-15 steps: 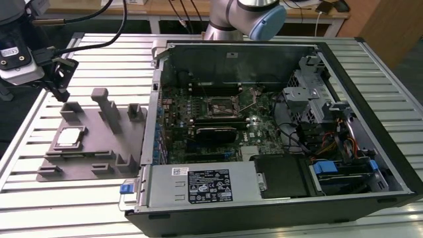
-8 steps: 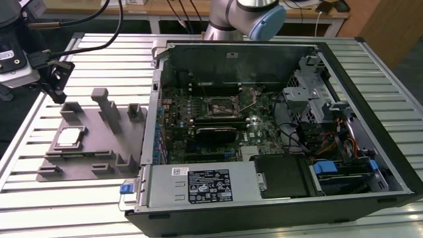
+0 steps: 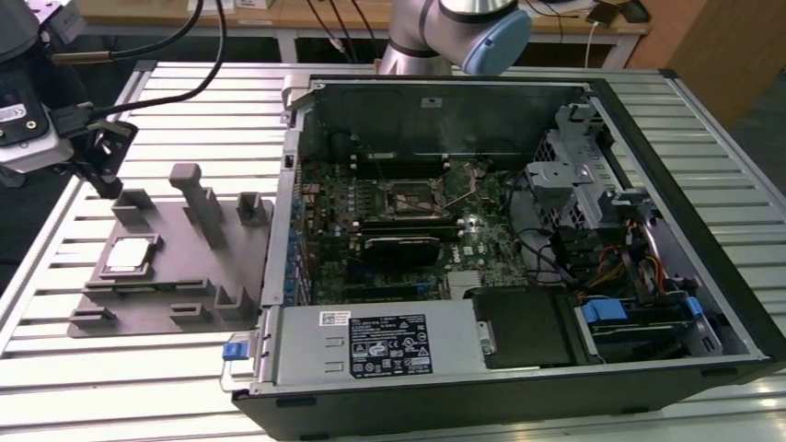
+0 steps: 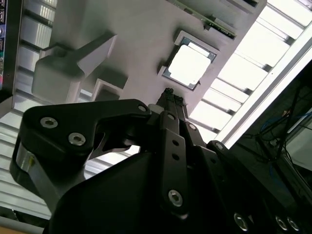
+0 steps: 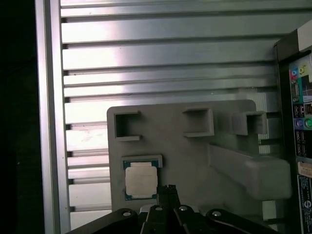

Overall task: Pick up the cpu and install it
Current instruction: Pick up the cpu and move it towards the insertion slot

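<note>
The cpu (image 3: 129, 256) is a small flat square with a shiny silver top. It lies in a shallow pocket of the grey fixture plate (image 3: 172, 285) at the exterior view's left. Both wrist views look down on the cpu (image 4: 189, 65) (image 5: 141, 181) in that pocket. My gripper (image 3: 109, 190) hangs above the fixture's far corner, a short way from the chip and apart from it. Its black fingers (image 4: 169, 94) (image 5: 169, 188) are shut together into one narrow tip and hold nothing. The motherboard socket (image 3: 413, 197) sits inside the open computer case (image 3: 516, 368).
The fixture carries a tall grey post (image 3: 201, 203) and several low blocks (image 3: 132, 210) close to the cpu. A slatted metal table (image 3: 184, 101) bears everything. The case holds a black heatsink block (image 3: 397, 250), drive cages (image 3: 577, 175), cables and a power supply (image 3: 368, 345).
</note>
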Available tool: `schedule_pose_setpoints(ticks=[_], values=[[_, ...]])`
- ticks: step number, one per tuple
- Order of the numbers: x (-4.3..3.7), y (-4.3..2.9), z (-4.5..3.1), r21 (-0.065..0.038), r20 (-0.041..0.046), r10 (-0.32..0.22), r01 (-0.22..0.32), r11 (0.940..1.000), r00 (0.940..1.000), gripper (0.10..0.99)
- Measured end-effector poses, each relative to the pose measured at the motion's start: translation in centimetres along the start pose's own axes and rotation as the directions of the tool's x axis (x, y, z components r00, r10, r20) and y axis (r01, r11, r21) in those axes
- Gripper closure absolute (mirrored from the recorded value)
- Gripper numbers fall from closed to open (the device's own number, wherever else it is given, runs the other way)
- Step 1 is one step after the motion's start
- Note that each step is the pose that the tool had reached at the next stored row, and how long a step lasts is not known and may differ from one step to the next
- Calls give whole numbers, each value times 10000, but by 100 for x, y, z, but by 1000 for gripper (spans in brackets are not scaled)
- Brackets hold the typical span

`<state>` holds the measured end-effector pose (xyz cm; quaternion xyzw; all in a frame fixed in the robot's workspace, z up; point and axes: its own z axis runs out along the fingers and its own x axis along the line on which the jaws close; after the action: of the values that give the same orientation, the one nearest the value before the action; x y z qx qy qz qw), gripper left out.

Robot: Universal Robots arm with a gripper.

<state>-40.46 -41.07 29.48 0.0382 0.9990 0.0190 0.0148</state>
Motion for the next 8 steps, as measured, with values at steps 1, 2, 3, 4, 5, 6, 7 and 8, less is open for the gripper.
schedule_pose_setpoints(ticks=[1,2,3,4,5,6,7,8], values=[[8,-2,11,-1,1,1,-1,10000,10000,980],[16,-4,21,-1,1,2,-2,10000,10000,980],[24,-5,30,-2,2,2,-2,10000,10000,980],[31,-7,39,-2,2,1,-1,10000,10000,980],[37,-7,47,-1,2,2,-2,10000,10000,980],[46,-8,53,0,0,2,-2,10000,10000,980],[54,-10,60,0,-1,2,-2,10000,10000,980],[62,-11,68,-1,0,2,-2,10000,10000,980]])
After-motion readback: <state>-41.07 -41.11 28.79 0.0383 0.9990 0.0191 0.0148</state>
